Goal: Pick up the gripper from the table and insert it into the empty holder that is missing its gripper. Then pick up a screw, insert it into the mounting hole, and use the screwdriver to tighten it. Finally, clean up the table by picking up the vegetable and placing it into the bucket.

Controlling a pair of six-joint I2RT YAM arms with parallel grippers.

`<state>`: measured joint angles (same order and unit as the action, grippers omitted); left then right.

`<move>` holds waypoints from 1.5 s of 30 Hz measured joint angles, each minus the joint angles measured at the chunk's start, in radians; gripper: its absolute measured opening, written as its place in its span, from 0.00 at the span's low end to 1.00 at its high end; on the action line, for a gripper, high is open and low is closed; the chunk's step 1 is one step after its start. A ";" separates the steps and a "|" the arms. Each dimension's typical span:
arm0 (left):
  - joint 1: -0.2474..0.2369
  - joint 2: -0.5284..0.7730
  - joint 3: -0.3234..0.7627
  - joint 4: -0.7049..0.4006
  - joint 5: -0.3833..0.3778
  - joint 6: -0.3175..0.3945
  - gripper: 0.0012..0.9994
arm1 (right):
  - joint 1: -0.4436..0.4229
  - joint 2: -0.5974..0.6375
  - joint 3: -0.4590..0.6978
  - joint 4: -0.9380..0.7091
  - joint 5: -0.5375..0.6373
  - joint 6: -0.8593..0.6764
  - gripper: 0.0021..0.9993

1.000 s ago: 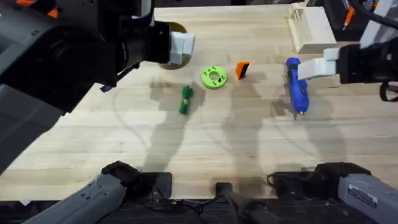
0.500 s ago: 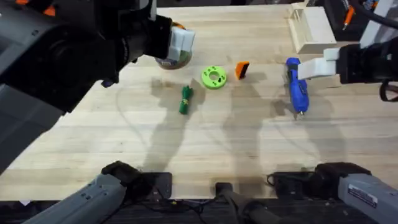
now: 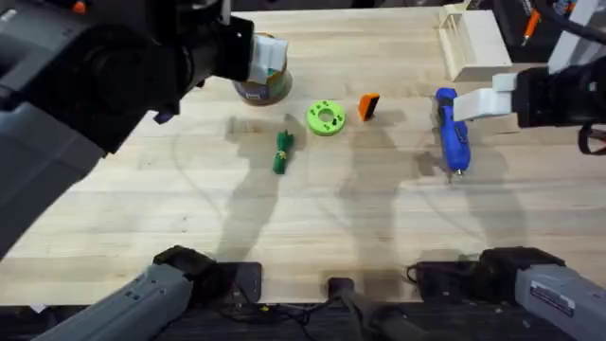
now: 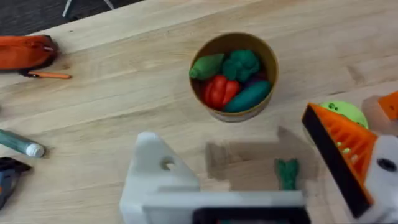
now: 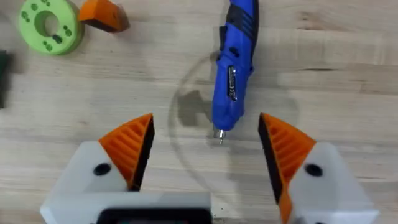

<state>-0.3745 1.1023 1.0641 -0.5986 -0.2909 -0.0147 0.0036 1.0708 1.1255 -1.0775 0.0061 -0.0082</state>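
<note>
The small orange block lies on the table right of a lime-green disc. The blue screwdriver lies flat, tip toward me, just beyond my open right gripper. My left gripper hovers open over the tan bucket. One of its fingers is the bare white holder; the other carries an orange pad. The dark green vegetable lies on the table in front of the bucket.
The bucket holds several toy vegetables. A pale wooden box stands at the back right. A grey-green marker pen and an orange object lie near the table's far left. Bare wood stretches across the front half.
My left arm has drawn back and away, so the bucket shows more fully beneath its gripper. The right arm and all table objects have stayed put.
</note>
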 joint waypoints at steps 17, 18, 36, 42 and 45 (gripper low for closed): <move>0.210 -0.093 0.000 0.067 0.322 0.000 0.99 | 0.000 0.000 0.000 0.000 0.000 0.000 0.95; 0.220 -0.107 0.000 0.064 0.324 0.000 0.99 | 0.000 0.000 0.000 0.000 0.000 0.000 0.95; 0.367 -0.502 -0.510 0.379 0.378 -0.128 0.99 | 0.000 0.000 0.000 0.000 0.000 0.000 0.95; 0.381 -0.619 -0.687 0.495 0.455 -0.171 0.99 | 0.000 0.000 0.000 0.000 0.000 0.000 0.95; 0.381 -0.668 -0.748 0.514 0.506 -0.178 0.99 | 0.000 0.000 0.000 0.000 0.000 0.000 0.95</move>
<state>0.0063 0.4345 0.3162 -0.0844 0.2152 -0.1928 0.0036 1.0706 1.1255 -1.0775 0.0060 -0.0082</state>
